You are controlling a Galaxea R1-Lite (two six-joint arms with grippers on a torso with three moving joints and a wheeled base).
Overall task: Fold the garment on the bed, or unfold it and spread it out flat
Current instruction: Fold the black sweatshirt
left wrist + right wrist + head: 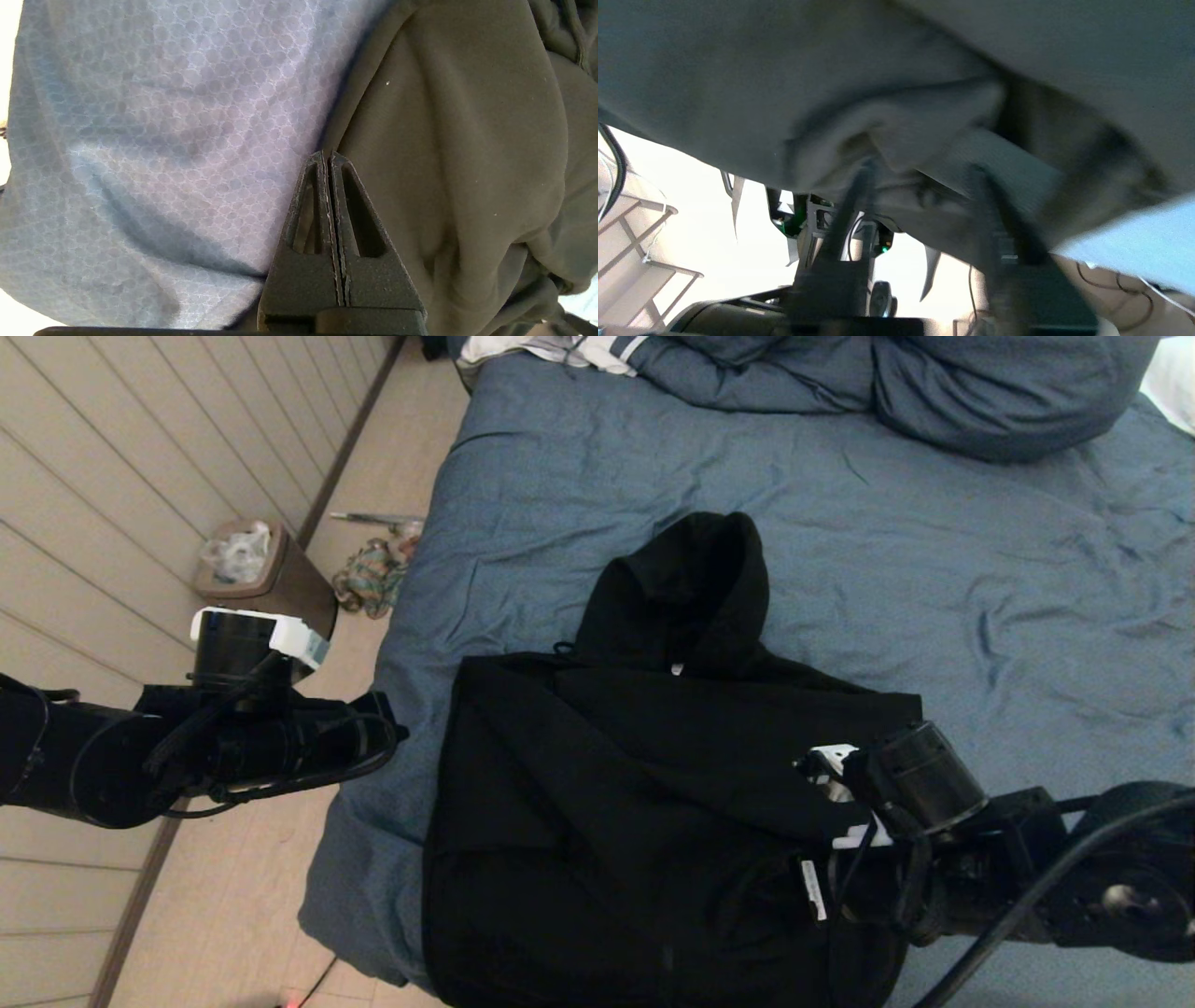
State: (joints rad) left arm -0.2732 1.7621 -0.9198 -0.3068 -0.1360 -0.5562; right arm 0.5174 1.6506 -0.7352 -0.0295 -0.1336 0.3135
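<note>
The black hooded garment (635,775) lies on the slate-blue bed (934,569), hood pointing away, sleeves folded in, its lower part hanging over the near edge. My left gripper (400,733) hovers just left of the garment's side. In the left wrist view it (328,156) is shut and empty, its tips over the line where garment (467,140) meets duvet (163,116). My right arm (934,784) reaches into the garment's lower right edge. In the right wrist view that gripper (922,184) is open, its fingers (857,196) wide apart with a ribbed fold of the garment (831,70) lying between them.
Blue pillows (1008,392) and a white striped cloth (560,350) lie at the bed's far end. On the floor to the left stand a brown waste bin (261,574) and a multicoloured rag (369,579). The bed's left edge drops off close to the left gripper.
</note>
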